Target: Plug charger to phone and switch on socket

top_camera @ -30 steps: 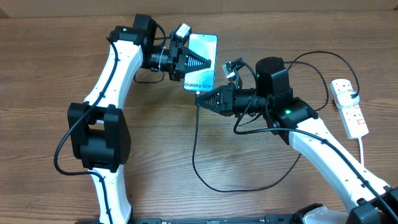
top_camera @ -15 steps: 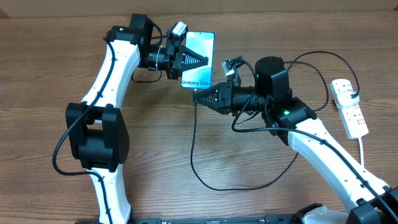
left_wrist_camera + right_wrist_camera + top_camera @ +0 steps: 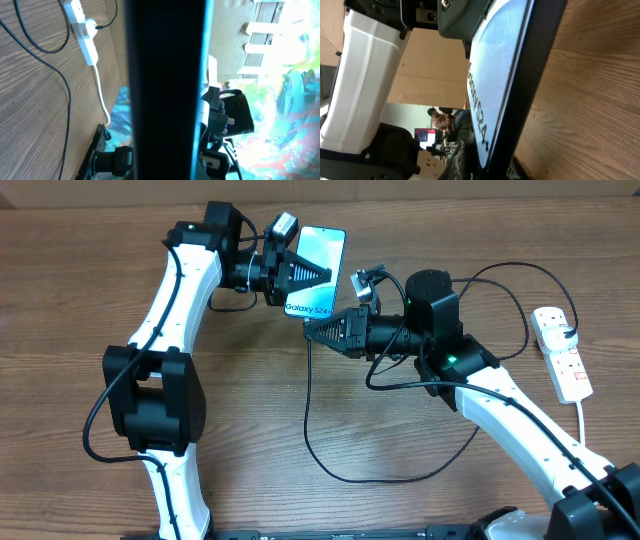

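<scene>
Saw the left hand (image 3: 318, 276) shut tight on the phone (image 3: 325, 248), black fingers pinching it across the middle. Found the phone lifted off the surface (image 3: 60, 330) and tilted, its light blue screen up. Saw the end with the "Galaxy S24" words pointing toward the right hand (image 3: 314, 332).

Saw the right hand closed all the way too, just under that end of the phone and very near it. Could not tell whether its tips touched the phone.

Spotted the charger (image 3: 305, 405) coming out from the right hand's tips, pinched there. Could not make out the little end piece itself. Followed the thin black wire away from the right hand, round a big loop on the surface beside the right arm, then over to the socket (image 3: 565, 360).

Found the socket lying flat, well away from both hands, out past the right arm. Saw the black plug (image 3: 570, 332) stuck in it and small red switches on top. Saw a thick white cord (image 3: 583, 425) running off from one end of the socket.

From the left wrist, saw only the phone's dark edge (image 3: 165, 90) right in front of the hand, with the socket (image 3: 85, 35) far beyond. From the right wrist, saw the phone's screen (image 3: 502, 65) close up, leaning over the wood.
</scene>
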Robot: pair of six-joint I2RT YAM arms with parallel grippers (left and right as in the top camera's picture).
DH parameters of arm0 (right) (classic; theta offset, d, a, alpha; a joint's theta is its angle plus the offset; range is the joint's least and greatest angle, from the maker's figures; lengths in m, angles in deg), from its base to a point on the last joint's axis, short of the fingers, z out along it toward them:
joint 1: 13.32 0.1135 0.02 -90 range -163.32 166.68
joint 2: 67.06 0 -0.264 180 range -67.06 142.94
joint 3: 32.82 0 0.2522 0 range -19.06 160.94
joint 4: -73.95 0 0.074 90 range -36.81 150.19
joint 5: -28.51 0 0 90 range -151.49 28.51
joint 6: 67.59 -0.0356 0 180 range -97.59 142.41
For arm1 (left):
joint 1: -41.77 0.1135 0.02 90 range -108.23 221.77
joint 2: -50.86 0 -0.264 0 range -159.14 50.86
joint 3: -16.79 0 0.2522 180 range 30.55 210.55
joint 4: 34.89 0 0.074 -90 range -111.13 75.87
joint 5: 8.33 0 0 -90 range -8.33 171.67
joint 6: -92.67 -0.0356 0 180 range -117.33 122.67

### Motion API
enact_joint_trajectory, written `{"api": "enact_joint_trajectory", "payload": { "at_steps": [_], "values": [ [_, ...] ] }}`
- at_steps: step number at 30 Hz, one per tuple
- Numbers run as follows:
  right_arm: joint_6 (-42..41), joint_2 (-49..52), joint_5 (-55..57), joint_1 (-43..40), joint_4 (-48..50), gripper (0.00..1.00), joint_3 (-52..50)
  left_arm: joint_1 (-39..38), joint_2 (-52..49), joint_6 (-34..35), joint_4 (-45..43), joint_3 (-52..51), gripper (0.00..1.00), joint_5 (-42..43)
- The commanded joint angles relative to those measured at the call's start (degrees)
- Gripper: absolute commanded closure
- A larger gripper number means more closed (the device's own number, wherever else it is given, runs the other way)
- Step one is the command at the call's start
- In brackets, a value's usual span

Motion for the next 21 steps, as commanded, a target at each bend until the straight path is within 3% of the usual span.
{"api": "enact_joint_trajectory", "payload": {
  "at_steps": [1, 21],
  "values": [
    [0.0, -0.04, 8.68, -1.29, 2.89, 0.96, 0.83, -1.57, 1.42, -1.64, 0.63, 0.74, 0.95, 0.98],
    [1.97, -0.07, 9.97, -1.75, -2.86, 0.96, 0.83, -1.57, 1.42, 0.55, 0.63, 0.74, 0.95, -10.34]
  ]
}}
